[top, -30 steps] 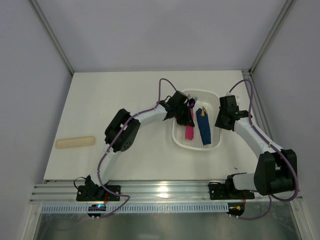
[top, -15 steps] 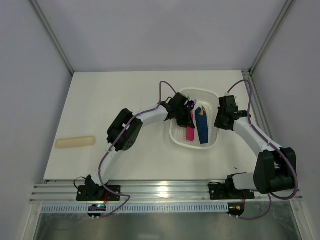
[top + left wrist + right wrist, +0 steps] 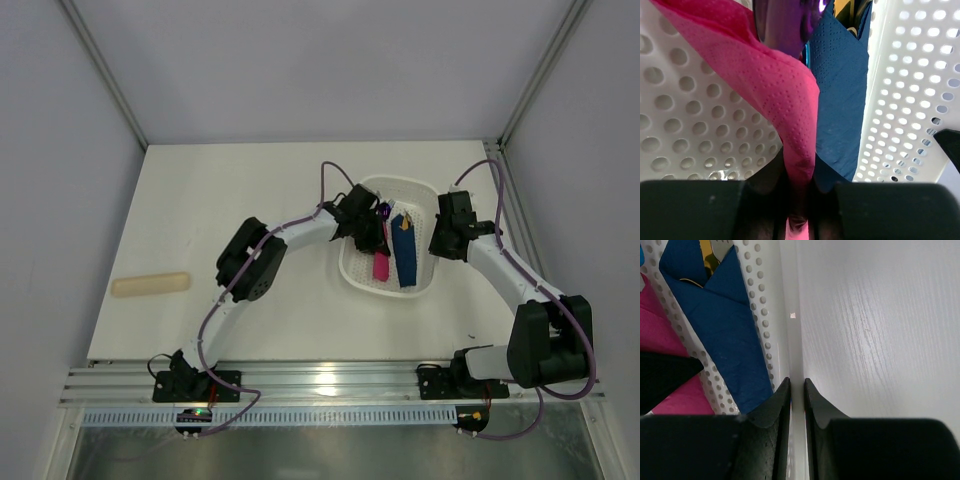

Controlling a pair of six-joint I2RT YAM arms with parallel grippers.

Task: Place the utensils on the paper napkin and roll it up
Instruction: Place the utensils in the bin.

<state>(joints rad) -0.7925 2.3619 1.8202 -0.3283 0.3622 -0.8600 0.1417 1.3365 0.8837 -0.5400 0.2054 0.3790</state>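
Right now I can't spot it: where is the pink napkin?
Top view: the pink napkin sits in the white basket right of centre, left of the blue napkin, pinched by the left gripper.

we reckon it's a robotics lab test cell: bare white table (image 3: 230,200) boxed in by plain grey panels (image 3: 300,70) w/ alu frame posts (image 3: 103,70), left arm (image 3: 250,265) & right arm (image 3: 520,285) bolted to an alu rail (image 3: 330,385), loose purple cables (image 3: 325,175), slotted cable duct (image 3: 330,414) at the near edge.
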